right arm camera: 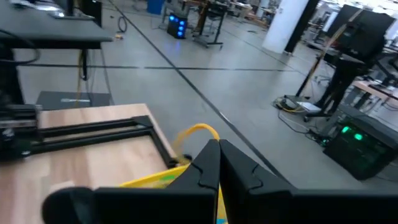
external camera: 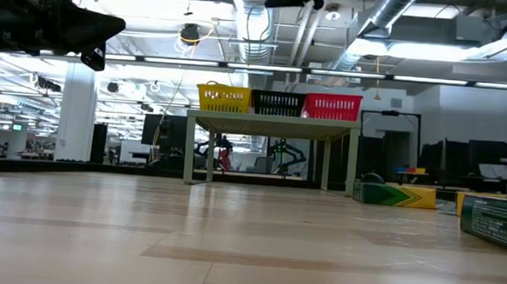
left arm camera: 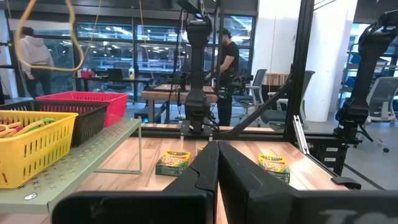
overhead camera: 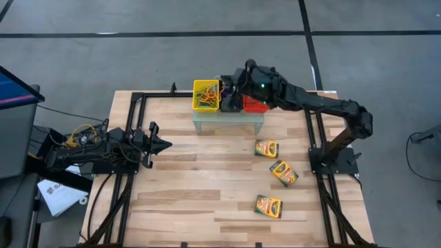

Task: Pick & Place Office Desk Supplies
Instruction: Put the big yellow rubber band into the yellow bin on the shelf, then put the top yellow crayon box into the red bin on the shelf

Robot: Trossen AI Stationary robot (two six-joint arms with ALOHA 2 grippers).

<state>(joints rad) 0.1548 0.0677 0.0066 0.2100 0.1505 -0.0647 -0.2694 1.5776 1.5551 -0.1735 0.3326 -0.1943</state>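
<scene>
Three crayon boxes (overhead camera: 267, 148) (overhead camera: 283, 173) (overhead camera: 268, 206) flat on table's (overhead camera: 207, 179) right half; left gripper (overhead camera: 164, 145) fingers pressed together, hovering over left side. Farther: rubber bands (overhead camera: 204, 97) in yellow basket (overhead camera: 205, 85) on small stand (overhead camera: 227, 118); right gripper (overhead camera: 226, 90) above baskets, fingers pressed together, yellow band (right arm camera: 198, 132) looped at tips

I can read almost nothing here: the crayon boxes (overhead camera: 267, 148) carry yellow-and-green printed fronts, but their lettering is too small for me to make out from above, past my left wrist, or along the table, where the nearest box's (external camera: 495, 220) side shows only fine print I cannot decipher
</scene>
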